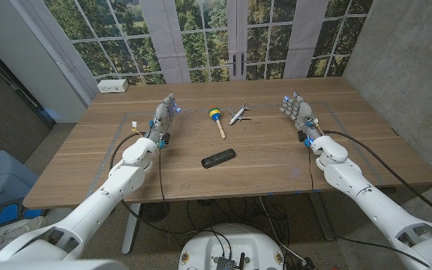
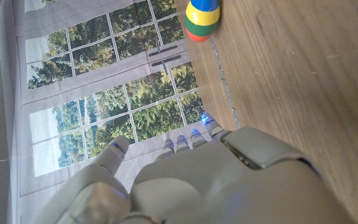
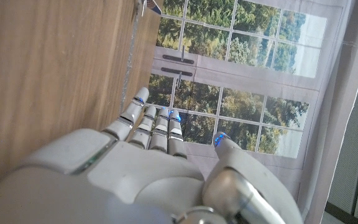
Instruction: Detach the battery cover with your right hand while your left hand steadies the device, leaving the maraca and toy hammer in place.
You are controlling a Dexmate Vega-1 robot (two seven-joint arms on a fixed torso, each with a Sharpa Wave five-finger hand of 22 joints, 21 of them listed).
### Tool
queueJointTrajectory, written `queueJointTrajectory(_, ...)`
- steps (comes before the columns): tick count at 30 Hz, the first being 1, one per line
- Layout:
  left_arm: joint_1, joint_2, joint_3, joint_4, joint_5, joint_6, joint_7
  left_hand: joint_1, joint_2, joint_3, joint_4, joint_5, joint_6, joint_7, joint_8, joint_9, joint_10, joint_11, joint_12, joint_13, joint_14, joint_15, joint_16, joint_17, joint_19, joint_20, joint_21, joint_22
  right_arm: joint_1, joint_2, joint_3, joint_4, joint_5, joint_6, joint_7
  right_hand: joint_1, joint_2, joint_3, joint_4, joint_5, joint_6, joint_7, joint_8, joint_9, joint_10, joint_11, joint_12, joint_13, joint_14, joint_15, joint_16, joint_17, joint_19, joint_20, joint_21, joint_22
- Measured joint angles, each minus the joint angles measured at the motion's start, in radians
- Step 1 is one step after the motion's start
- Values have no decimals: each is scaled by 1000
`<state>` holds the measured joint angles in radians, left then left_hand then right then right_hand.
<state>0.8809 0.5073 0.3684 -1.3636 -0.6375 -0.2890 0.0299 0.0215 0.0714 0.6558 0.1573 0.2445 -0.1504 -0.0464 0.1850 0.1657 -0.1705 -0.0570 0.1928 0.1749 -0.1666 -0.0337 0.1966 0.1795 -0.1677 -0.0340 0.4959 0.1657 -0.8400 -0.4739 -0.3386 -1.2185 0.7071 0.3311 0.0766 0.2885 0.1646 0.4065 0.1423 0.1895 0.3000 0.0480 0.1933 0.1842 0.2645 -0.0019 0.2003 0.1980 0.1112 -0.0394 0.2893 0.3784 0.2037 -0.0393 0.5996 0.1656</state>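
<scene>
I see the table point(image 1: 276, 161) as matt, grained wood, with smooth planks. The device point(image 1: 219, 158) looks like matt black plastic. The maraca point(image 1: 216, 118) has a glossy painted head in bright bands and a bare wooden handle. My left hand point(image 1: 163, 116) and right hand point(image 1: 297, 111) are smooth, satin grey-white plastic shells.

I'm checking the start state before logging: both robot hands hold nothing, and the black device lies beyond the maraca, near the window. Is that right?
Not quite. The head view shows the black device lying nearer the robot than the maraca, toward the table's front edge, not near the window. The rest holds: the left robot hand and right robot hand hold nothing.
</scene>
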Motion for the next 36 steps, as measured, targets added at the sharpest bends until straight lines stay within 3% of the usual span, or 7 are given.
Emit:
queueJointTrajectory(7,13,-6,0,-29,16,8,39,0,0,6,-7,0,3,-3,0,0,0,0,0,0,0,0,0,-1,0,0,0,0,0,22,21,60,30,21,23,0,0,1,1,0,0,0,0,0,5,5,0,0,0,0,0,-3,0,0,0,0)
queueJointTrajectory(11,23,-7,8,-59,36,16,65,20,16,-1,-65,0,42,-36,6,0,0,0,6,0,0,0,0,-7,4,18,0,0,1,30,28,84,53,36,41,0,0,7,-4,0,5,5,0,-3,11,11,0,-3,0,0,0,-7,0,0,-4,0)
queueJointTrajectory(17,35,-1,14,-89,102,25,135,69,-20,-17,-186,-28,130,-50,15,5,79,5,15,0,130,26,12,-7,132,70,0,5,7,42,34,116,65,44,52,0,0,9,-13,0,11,11,0,-3,18,18,0,-3,11,11,0,-12,3,18,-8,0)
queueJointTrajectory(22,55,13,25,-138,187,33,211,72,-39,-22,-236,-40,175,-49,20,5,138,14,23,5,202,32,17,-6,192,90,0,6,7,50,37,127,68,57,55,0,0,9,-24,0,16,16,0,-3,23,23,0,-3,16,16,0,-16,7,29,-15,0)
queueJointTrajectory(28,60,16,28,-149,278,45,284,76,-43,-24,-256,-42,197,-47,23,6,185,23,23,5,270,32,23,-5,244,96,0,9,-3,54,39,125,68,61,54,8,-8,10,-34,0,20,20,0,-3,29,29,7,-3,21,22,0,-17,10,40,-16,0)
queueJointTrajectory(29,79,29,38,-189,293,47,295,76,-43,-22,-258,-42,201,-43,23,8,186,21,23,5,272,32,27,-5,245,95,0,9,-6,55,39,122,67,71,39,8,-8,10,-39,0,23,23,0,-3,29,29,7,-3,25,25,0,-17,10,40,-19,0)
queueJointTrajectory(36,99,43,45,-227,375,64,350,76,-43,-20,-268,-49,213,-41,23,9,208,21,32,5,290,28,29,0,256,95,0,9,-23,57,41,105,58,85,18,8,-8,10,-50,0,24,24,3,-3,36,36,7,-3,28,29,0,-21,14,43,-19,0)
